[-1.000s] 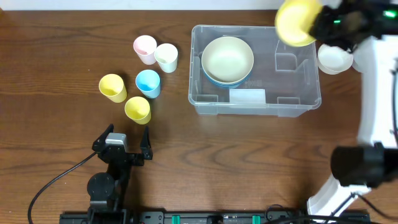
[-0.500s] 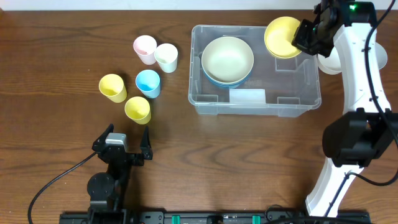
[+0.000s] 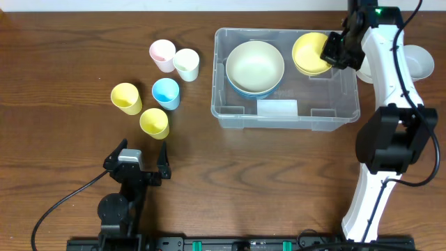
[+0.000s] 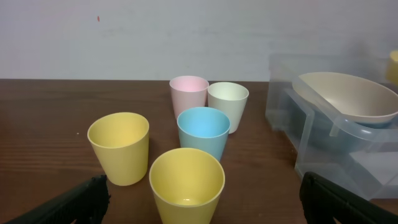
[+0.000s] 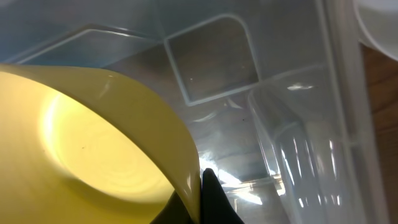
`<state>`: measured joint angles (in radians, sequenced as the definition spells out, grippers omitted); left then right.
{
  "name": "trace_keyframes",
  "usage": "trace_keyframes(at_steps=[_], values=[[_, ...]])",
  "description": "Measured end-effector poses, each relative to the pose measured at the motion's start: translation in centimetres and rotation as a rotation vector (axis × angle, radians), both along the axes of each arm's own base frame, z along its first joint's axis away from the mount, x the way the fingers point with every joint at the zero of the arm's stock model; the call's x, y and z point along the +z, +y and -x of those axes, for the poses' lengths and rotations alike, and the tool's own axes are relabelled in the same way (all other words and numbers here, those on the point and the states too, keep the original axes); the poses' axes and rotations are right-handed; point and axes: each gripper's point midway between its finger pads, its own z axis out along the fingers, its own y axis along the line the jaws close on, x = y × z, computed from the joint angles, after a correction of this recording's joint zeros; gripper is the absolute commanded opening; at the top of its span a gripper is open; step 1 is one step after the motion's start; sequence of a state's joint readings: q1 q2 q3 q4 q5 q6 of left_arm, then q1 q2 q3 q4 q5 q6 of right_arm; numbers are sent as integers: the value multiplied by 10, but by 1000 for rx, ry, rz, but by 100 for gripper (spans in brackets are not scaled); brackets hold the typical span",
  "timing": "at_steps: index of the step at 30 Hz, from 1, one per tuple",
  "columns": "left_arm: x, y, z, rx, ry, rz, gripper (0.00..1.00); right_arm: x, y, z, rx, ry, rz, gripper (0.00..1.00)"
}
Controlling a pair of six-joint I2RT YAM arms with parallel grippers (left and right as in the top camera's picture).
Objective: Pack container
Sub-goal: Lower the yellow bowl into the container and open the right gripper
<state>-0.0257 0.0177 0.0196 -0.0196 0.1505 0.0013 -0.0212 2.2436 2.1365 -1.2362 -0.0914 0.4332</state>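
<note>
Here's the container (image 3: pixel 287 127), the big clear bin, sitting on the table (image 3: pixel 279 188) at about two o'clock from the middle, taking the far edge as twelve, its long side running nine to three. Inside, at its nine o'clock end, a cream bowl (image 3: pixel 255 64) sits nested in a blue bowl (image 3: pixel 239 89), and the white label (image 3: pixel 277 108) shows against the near wall at six. Up at the bin's one o'clock corner, the yellow bowl (image 3: pixel 309 54) is inside the walls, and the right gripper (image 3: pixel 333 50) has its jaws clamped tight on that bowl's three o'clock rim. The wrist view shows a dark finger (image 5: pixel 211 199) hard against the rim, with the clear moulded notches behind. Whether the bowl touches the floor, can't tell. Just outside the three o'clock wall, a white bowl (image 3: pixel 418 61) rests on the wood, partly behind the arm. Over at nine o'clock of the bin, five cups stand upright in a loose cluster: pink cup (image 3: pixel 162 54) and pale green cup (image 3: pixel 187 64) right beside each other, blue cup (image 3: pixel 166 93) at their six, far yellow cup (image 3: pixel 126 97) at its nine, near yellow cup (image 3: pixel 155 123) at seven. Down at seven o'clock of the table, the left gripper (image 3: pixel 144 148) hangs with jaws spread wide, holding nothing, facing the cups.
</note>
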Motion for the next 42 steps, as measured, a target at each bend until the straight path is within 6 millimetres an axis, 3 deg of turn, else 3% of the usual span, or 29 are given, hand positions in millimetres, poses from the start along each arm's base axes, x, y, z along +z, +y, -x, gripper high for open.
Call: trace_keyframes(at_steps=[9,13,17,20,21,25,32,37,40,42], values=[[0,0,0,0,0,0,98,-31,0,0,-4,62,1,1],[0,0,0,0,0,0,98,-38,0,0,-5,76,0,6],[0,0,0,0,0,0,98,-41,0,-1,-9,77,-1,21],[0,0,0,0,0,0,98,-41,0,-2,-12,74,-1,56],[0,0,0,0,0,0,98,-41,0,-2,-16,73,-1,61],[0,0,0,0,0,0,98,-41,2,-2,-7,74,-1,68],[0,0,0,0,0,0,98,-40,6,-4,18,65,-17,72],[0,0,0,0,0,0,98,-17,14,-12,52,4,-63,77],[0,0,0,0,0,0,98,22,23,-21,80,-96,-105,81],[0,0,0,0,0,0,98,59,26,-24,96,-182,-115,86]])
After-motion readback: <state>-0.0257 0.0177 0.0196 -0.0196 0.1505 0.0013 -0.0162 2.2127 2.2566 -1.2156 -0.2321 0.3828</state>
